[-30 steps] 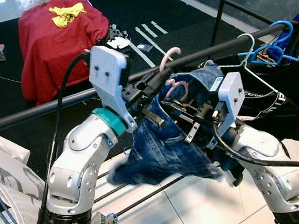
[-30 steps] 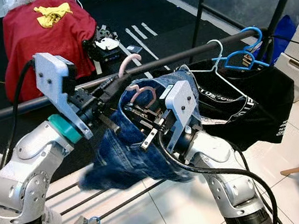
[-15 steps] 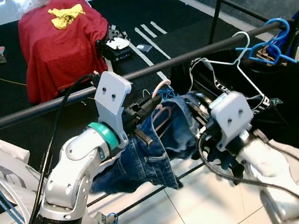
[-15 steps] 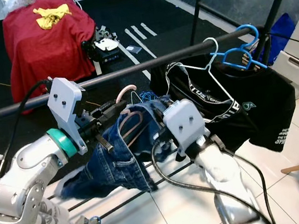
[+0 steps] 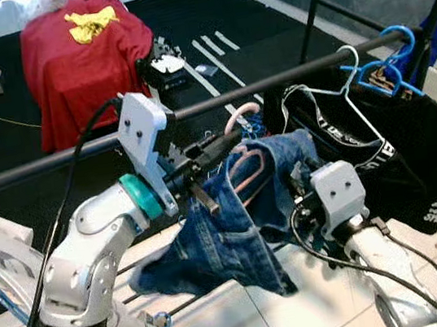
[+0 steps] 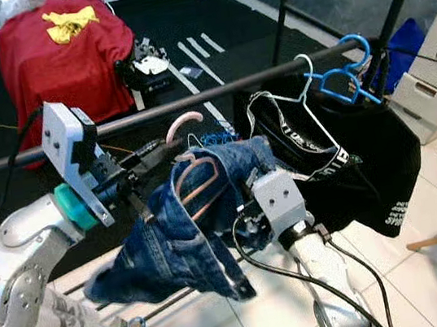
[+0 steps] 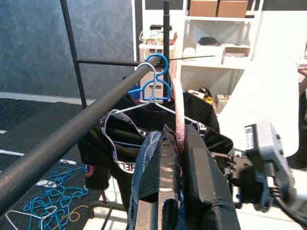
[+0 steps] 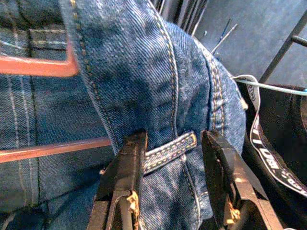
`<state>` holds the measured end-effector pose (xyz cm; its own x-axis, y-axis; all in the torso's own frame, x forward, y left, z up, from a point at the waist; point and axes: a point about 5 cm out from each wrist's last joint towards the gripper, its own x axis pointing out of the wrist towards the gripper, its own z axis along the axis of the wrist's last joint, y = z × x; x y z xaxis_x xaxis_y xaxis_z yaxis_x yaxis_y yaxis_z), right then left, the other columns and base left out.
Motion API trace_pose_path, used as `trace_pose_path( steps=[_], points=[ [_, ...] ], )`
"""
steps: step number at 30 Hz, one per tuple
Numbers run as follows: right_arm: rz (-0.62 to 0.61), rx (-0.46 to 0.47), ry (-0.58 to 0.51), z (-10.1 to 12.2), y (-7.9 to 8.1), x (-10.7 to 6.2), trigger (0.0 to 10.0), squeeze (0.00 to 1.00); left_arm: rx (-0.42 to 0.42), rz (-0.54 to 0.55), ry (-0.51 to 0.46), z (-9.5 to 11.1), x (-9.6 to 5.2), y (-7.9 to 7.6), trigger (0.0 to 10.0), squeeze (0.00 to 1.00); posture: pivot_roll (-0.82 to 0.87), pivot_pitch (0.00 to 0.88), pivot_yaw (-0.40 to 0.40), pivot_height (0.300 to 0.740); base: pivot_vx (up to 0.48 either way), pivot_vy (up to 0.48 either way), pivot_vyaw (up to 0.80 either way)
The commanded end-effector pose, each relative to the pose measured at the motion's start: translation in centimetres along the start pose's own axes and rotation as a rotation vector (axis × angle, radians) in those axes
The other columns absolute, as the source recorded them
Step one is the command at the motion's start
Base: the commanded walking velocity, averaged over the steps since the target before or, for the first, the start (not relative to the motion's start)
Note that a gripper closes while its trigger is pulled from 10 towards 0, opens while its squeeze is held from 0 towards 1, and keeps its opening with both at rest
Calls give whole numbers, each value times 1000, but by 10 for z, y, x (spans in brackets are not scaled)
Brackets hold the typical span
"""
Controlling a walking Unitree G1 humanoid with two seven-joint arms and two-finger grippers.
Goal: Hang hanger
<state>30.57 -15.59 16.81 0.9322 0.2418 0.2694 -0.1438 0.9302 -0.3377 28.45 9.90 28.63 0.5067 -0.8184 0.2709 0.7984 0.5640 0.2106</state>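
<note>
Your left pincer (image 7: 178,158) is clamped on the pink hanger (image 5: 245,162) at mid-frame, its hook just below the black rail (image 5: 272,83) and not over it. The blue jeans (image 5: 228,228) are draped on that hanger and sag toward the lower centre. Your right pincer (image 8: 172,158) stands spread wide, a finger (image 8: 125,165) to each side of a belt loop at the jeans' waistband. At the upper right, a black garment (image 5: 397,145) hangs from the rail on a white hanger (image 5: 332,97), with blue hangers (image 5: 389,64) beside it.
</note>
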Motion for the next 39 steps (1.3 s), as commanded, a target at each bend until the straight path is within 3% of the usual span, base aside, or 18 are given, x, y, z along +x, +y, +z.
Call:
trace_pose_path(
  steps=[1, 4, 5, 7, 8, 9, 10, 14, 15, 17, 18, 28, 29, 35, 39],
  points=[
    [-18, -21, 42, -11, -2, -2, 10000, 0, 9, -32, -50, 10, -2, -4, 10000, 0, -126, 138, 54, 740, 0, 0, 0],
    [-18, -21, 42, -11, -2, -2, 10000, 0, 9, -32, -50, 10, -2, -4, 10000, 0, -126, 138, 54, 740, 0, 0, 0],
    [-48, -62, 61, -15, -6, -2, 8863, 0, 1, -36, -56, 11, -2, -4, 10000, 0, -125, 136, 54, 740, 0, 0, 0],
    [-48, -62, 61, -15, -6, -2, 8863, 0, 1, -36, -56, 11, -2, -4, 10000, 0, -125, 136, 54, 740, 0, 0, 0],
    [-74, -140, 67, -17, -10, -4, 706, 0, -3, -36, -58, 11, -2, -4, 10000, 0, -129, 132, 56, 740, 0, 0, 0],
    [-74, -140, 67, -17, -10, -4, 706, 0, -3, -36, -58, 11, -2, -4, 10000, 0, -129, 132, 56, 740, 0, 0, 0],
    [-20, -113, 49, -16, -4, -7, 10000, 0, -3, -28, -53, 10, -1, -1, 10000, 0, -133, 130, 58, 740, 0, 0, 0],
    [32, -93, 26, -12, 4, -11, 10000, 0, -3, -19, -49, 8, -1, 0, 10000, 0, -134, 129, 56, 740, 0, 0, 0],
    [54, -72, 0, -9, 11, -14, 10000, 106, -2, -8, -45, 7, 1, 2, 10000, 0, -134, 129, 56, 740, 0, 0, 0],
    [54, -72, 0, -9, 11, -14, 10000, 106, -2, -8, -45, 7, 1, 2, 10000, 0, -134, 129, 56, 740, 0, 0, 0],
    [63, -51, -19, -6, 16, -17, 10000, 1000, -1, 1, -41, 6, 2, 3, 10000, 0, -137, 132, 55, 740, 0, 0, 0],
    [3, -67, -74, 1, 24, -28, 10000, 1000, -7, 9, -29, 2, 4, 4, 10000, 0, -142, 144, 59, 740, 0, 0, 0],
    [-6, -74, -69, -2, 25, -26, 10000, 0, -11, 4, -32, 3, 4, 3, 10000, 0, -138, 144, 62, 740, 0, 0, 0],
    [-22, -81, -33, -11, 19, -17, 10000, 0, -17, -8, -46, 7, 5, 2, 10000, 0, -131, 143, 63, 740, 0, 0, 0],
    [-30, -113, 47, -28, 7, -1, 10000, 0, -23, -21, -68, 13, 3, 1, 10000, 0, -125, 141, 65, 740, 0, 0, 0]
  ],
)
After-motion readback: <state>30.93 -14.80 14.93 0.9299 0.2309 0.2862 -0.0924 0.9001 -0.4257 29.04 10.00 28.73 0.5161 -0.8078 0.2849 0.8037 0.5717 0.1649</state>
